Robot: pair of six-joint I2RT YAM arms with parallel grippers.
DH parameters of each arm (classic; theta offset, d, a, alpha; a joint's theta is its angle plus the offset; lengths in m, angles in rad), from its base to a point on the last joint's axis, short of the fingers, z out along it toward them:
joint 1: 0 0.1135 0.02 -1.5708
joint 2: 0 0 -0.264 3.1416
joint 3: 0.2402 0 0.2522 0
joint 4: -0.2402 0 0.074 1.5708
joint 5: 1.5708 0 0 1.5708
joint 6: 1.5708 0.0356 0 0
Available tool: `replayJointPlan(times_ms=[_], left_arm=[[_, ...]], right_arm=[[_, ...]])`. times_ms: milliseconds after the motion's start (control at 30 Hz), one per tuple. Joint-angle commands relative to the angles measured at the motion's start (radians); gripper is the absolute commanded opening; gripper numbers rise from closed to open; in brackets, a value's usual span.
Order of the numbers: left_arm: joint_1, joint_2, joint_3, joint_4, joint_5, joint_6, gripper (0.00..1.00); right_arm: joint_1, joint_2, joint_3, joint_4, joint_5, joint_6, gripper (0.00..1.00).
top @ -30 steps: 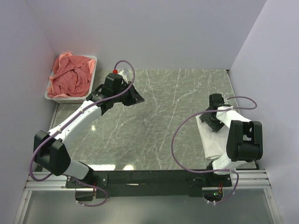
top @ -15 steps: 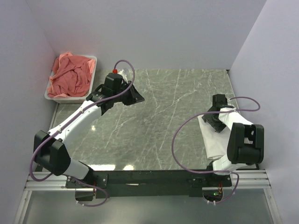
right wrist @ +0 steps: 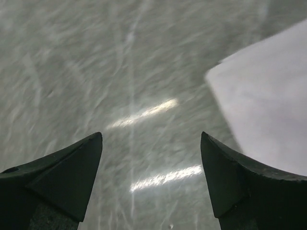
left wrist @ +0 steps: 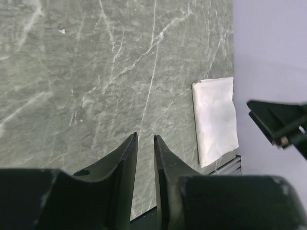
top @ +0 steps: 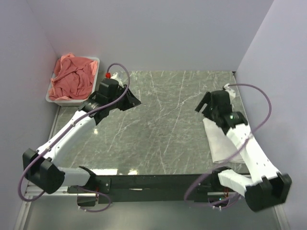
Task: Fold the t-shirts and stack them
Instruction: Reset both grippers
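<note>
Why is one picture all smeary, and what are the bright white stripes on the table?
Right wrist view: blurry all over, the marble table smeared and the white t-shirt soft-edged; the stripes are light glare on shiny stone. Left wrist view: sharp, no glare. Top view: sharp except for the moving right arm and its hose, two bright glare patches near the table's front edge.

The table (top: 163, 124) is open in the middle; the tub (top: 62, 101) of pink t-shirts (top: 72, 79) fills the far-left corner, and the folded white t-shirt (top: 217, 143) lies at the right edge.
</note>
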State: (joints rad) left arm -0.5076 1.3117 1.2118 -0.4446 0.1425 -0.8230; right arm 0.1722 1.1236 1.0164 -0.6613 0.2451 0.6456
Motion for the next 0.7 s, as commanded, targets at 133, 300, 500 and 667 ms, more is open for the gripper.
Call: replayJointPlan(times_ms=[133, 300, 500, 667], left_arm=[[-0.005, -0.124, -0.101, -0.020, -0.080, 0.050, 0.27], [-0.006, -0.166, -0.172, -0.003, -0.092, 0.068, 0.27], [-0.009, -0.164, -0.219, 0.023, -0.107, 0.081, 0.25], [-0.016, -0.177, -0.235, 0.056, -0.098, 0.081, 0.25]], right_arm=[[0.274, -0.336, -0.248, 0.120, -0.122, 0.015, 0.90], [0.285, -0.533, -0.317, 0.040, -0.127, -0.029, 0.91], [0.290, -0.598, -0.320, 0.034, -0.182, -0.031, 0.91], [0.291, -0.541, -0.323, 0.083, -0.193, -0.031, 0.93]])
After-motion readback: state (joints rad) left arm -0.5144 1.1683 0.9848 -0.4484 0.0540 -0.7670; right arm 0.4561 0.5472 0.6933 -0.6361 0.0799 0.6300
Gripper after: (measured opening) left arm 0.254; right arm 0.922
